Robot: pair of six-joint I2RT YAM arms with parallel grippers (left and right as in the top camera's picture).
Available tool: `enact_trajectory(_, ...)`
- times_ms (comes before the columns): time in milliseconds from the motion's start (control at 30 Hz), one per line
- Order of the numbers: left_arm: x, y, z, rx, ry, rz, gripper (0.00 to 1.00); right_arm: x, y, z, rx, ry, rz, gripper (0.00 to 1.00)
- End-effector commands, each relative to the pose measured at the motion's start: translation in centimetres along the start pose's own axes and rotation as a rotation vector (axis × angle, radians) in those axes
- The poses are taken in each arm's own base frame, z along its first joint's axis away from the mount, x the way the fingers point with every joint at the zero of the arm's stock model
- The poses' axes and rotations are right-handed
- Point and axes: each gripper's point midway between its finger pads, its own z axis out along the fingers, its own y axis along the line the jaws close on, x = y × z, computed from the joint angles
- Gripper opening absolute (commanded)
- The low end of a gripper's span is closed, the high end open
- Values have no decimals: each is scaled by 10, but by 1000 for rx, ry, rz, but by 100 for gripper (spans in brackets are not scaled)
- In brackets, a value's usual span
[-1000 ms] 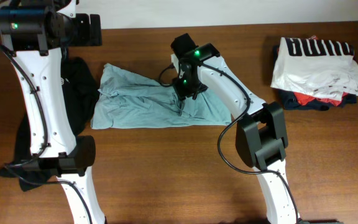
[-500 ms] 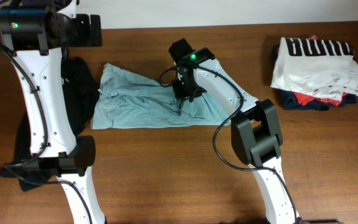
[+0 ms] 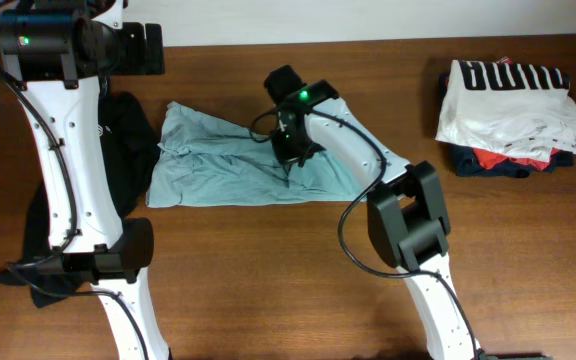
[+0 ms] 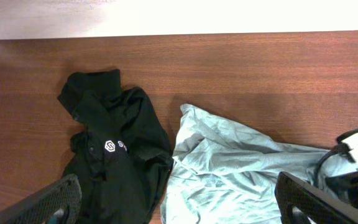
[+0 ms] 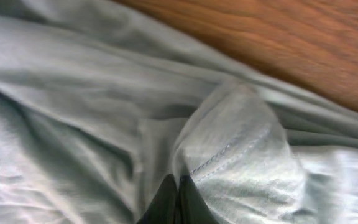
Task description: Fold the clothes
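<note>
Fabric is now caught: overhead, your right gripper (image 3: 291,157) has edged left and closed on the grey-teal shirt (image 3: 218,172), spread beside the black top (image 3: 128,125). Left wrist: your left gripper (image 4: 182,206) gapes wide, empty. Right wrist: fingertips (image 5: 169,198) meet on a raised hem, so lifting the fold looks possible.

A thin, pale grey-teal jersey shirt (image 3: 218,168) lies rumpled and spread flat on the bench (image 3: 268,275), with 1 stitched fold puckered up. Touching its left edge lies a crumpled black top (image 4: 129,165) with a small white round logo (image 4: 110,147).
</note>
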Motion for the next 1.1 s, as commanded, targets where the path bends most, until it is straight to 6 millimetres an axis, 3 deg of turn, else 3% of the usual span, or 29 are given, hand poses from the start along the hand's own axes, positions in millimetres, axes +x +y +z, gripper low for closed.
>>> enact_trajectory(0, -1, 2, -12, 7, -20, 9, 99, 3, 25, 4, -4, -11, -42, 4)
enact_trajectory(267, -1, 2, -12, 7, -20, 9, 99, -1, 32, 4, -6, -37, -57, 7)
enact_trajectory(300, -1, 2, -12, 7, -20, 9, 99, -1, 33, 4, -6, -37, -57, 14)
enact_trajectory(433, -1, 2, -12, 7, -20, 9, 99, 0, 32, 3, -5, -32, -57, 70)
enact_trajectory(500, -1, 2, -12, 8, -19, 9, 99, 1, 29, -1, -3, -28, -52, 79)
enact_trajectory(667, 4, -5, -4, 46, 14, 11, 99, -8, 15, -41, -4, -60, -23, 85)
enact_trajectory(867, 35, -11, 34, 60, 176, 19, 99, -16, -22, -97, -1, -99, 3, 93)
enact_trajectory(1067, 70, -19, 90, 83, 319, 23, 99, -14, -56, -106, -52, -69, 45, 93)
